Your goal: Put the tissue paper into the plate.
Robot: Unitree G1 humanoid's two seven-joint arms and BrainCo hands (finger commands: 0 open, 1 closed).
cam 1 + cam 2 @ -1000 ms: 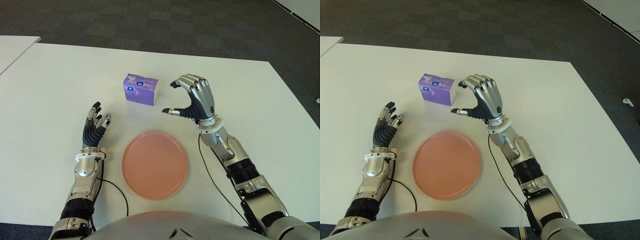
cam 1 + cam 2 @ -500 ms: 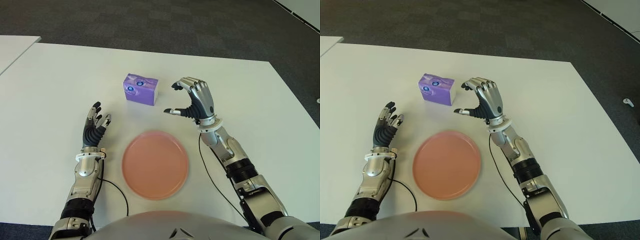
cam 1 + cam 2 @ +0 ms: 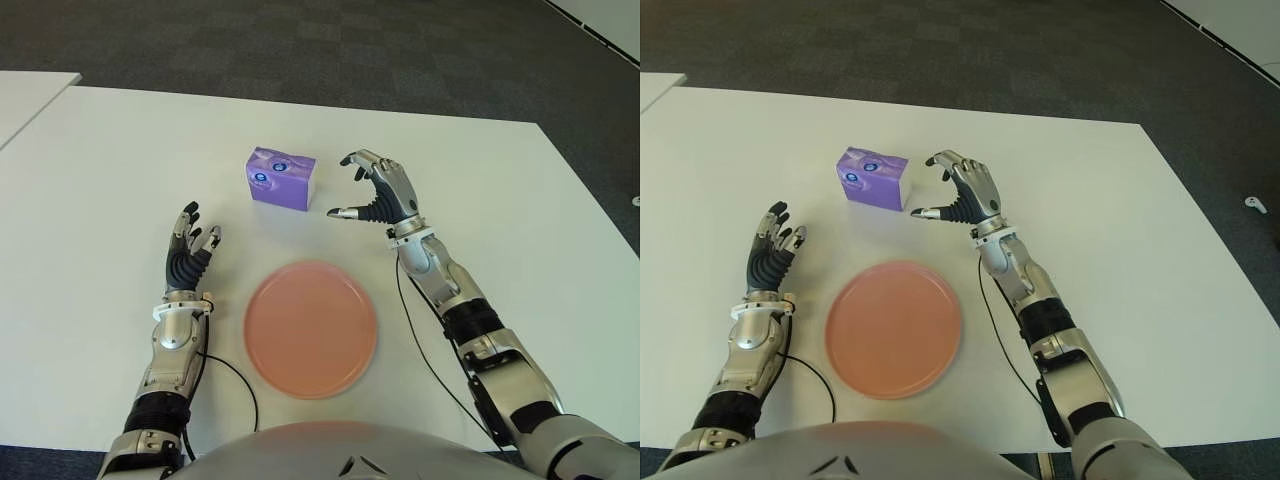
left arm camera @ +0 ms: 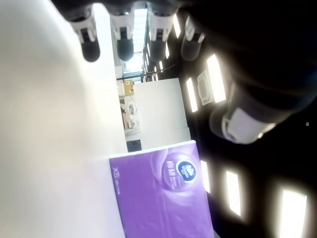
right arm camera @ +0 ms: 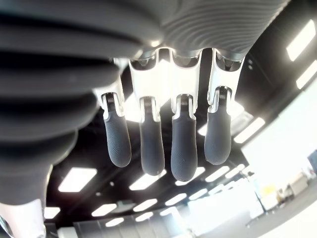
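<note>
A small purple tissue pack [image 3: 282, 179] lies on the white table [image 3: 100, 170], behind a round pink plate [image 3: 310, 328]. My right hand [image 3: 362, 190] hovers just right of the pack, fingers spread and curved with thumb and fingers apart, nothing between them. Its wrist view shows only spread fingers [image 5: 180, 144] against the ceiling. My left hand [image 3: 190, 250] shows left of the plate, palm facing inward and fingers extended. The left wrist view catches the purple pack [image 4: 163, 196] beyond those fingers.
Dark carpet [image 3: 350, 50] lies beyond the table's far edge. Another white table's corner [image 3: 30, 95] shows at the far left. A black cable [image 3: 235, 385] runs along the table beside my left forearm.
My right hand has moved up and slightly left toward the tissue pack, with its fingers spreading wider. The left hand, pack and plate have stayed put.
</note>
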